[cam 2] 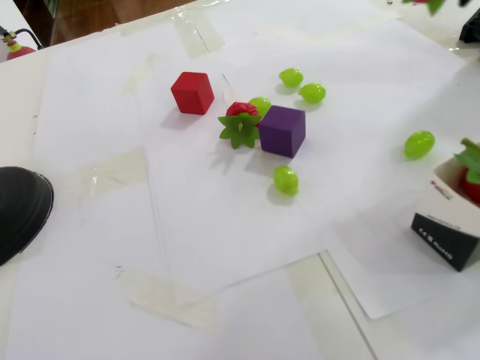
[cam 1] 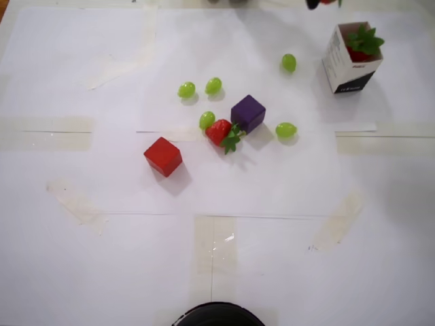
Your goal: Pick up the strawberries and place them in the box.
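Item, my gripper [cam 1: 325,2]: only a dark sliver with a trace of red and green at the top edge of the overhead view, above and just left of the box; how far my jaws stand apart, or what they hold, I cannot tell. Item, the box [cam 1: 338,60]: white carton with a black band, upright at upper right of the overhead view, cut off at the right edge of the fixed view [cam 2: 450,225]. Item, one strawberry in the box [cam 1: 361,46]: red body inside the mouth, green leaves poking above the rim. Item, one strawberry on the paper [cam 1: 219,132]: lying on its side, leaves touching the purple cube [cam 1: 248,112], with one green grape touching its other side [cam 1: 207,120]. Item, red cube [cam 1: 163,156]: apart from the cluster, lower left of it in the overhead view. Item, further grapes: a pair close together above the cluster [cam 1: 186,89], one just right of the purple cube [cam 1: 286,129], one near the box [cam 1: 289,62]. Item, white paper sheets [cam 1: 272,183]: taped over the table, all pieces resting on them.
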You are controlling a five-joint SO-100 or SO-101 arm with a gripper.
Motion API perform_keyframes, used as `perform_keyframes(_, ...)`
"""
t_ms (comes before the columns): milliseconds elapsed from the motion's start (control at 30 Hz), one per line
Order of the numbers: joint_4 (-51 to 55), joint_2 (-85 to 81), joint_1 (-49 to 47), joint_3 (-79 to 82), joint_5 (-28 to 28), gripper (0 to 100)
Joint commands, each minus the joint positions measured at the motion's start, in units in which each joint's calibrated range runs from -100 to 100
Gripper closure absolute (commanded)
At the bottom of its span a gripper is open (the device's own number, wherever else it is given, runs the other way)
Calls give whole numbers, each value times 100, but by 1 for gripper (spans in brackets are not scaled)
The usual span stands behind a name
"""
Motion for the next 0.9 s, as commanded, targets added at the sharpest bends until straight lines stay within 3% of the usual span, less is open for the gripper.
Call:
perform_keyframes(0, -317, -127, -591, 264, -376, 89)
perform_keyframes(267, -1501, -49, -1091, 1355, -894, 89)
perform_keyframes(567, -2898, 97, -1142, 2282, -1079, 89)
perform_keyframes(867, -2964, 140, -1091, 2528, -1094, 89)
